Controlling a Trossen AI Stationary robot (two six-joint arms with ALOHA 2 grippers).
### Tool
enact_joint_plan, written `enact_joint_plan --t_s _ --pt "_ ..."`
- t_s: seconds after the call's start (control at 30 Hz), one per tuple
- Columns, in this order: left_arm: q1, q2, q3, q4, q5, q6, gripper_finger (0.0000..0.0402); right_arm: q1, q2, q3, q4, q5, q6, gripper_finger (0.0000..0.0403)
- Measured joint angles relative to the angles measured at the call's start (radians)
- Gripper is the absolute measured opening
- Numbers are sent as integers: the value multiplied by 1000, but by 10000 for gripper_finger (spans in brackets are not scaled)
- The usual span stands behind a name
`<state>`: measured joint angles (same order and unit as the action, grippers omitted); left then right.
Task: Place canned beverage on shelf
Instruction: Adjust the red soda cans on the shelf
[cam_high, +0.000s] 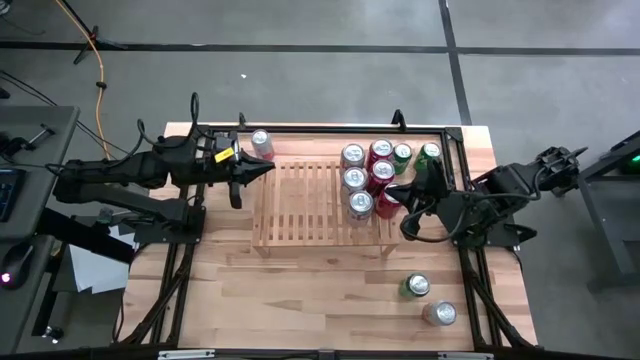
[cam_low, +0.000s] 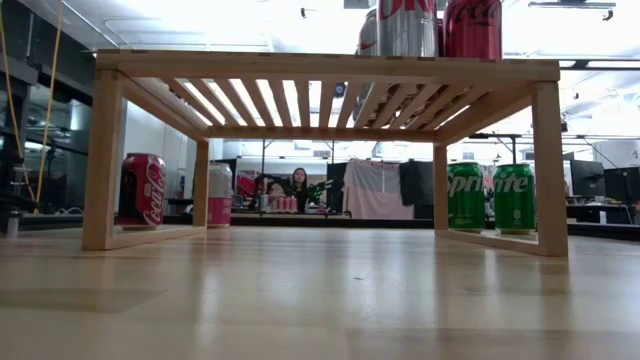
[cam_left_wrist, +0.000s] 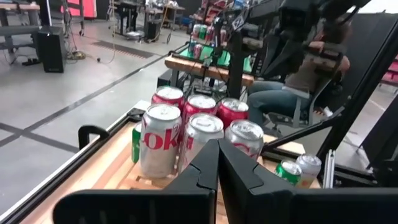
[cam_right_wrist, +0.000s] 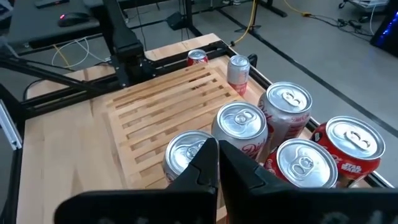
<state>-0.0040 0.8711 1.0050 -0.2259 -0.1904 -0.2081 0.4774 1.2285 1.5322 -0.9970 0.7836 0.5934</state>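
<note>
Now the shelf stands in the middle of the desk, a low rack of light wood with many slats. On its right part stands a group of cans, silver and red ones, close together. Two green cans stand on the desk just beside the shelf at its far right corner. One pink can and a red can stand on the desk near the far left corner of the shelf. Two more cans, one green and one silver, stand on the desk at the near right, well apart from the shelf.

The left claw is at the left edge of the shelf, with its fingers pressed together and nothing between them. The right claw is at the right edge of the shelf, just beside the group of cans; it is also fully closed and holds nothing.
</note>
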Motion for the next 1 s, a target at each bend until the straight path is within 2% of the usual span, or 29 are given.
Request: enact_joint_plan --t_s 0.23,0.43,0.63,0.8,1.0 --pt "0 1 0 -1 4 0 0 0 0 0 0 1 35 0" --pt "0 5 0 -2 4 26 0 0 0 0 1 105 63 0" --pt "0 16 0 1 -3 18 0 -21 0 0 -6 122 34 0" --pt "0 35 0 -1 -57 0 0 -70 -1 0 -20 36 -111 0" --pt "1 47 1 14 -63 -53 0 -140 -12 0 -20 -65 -269 0"
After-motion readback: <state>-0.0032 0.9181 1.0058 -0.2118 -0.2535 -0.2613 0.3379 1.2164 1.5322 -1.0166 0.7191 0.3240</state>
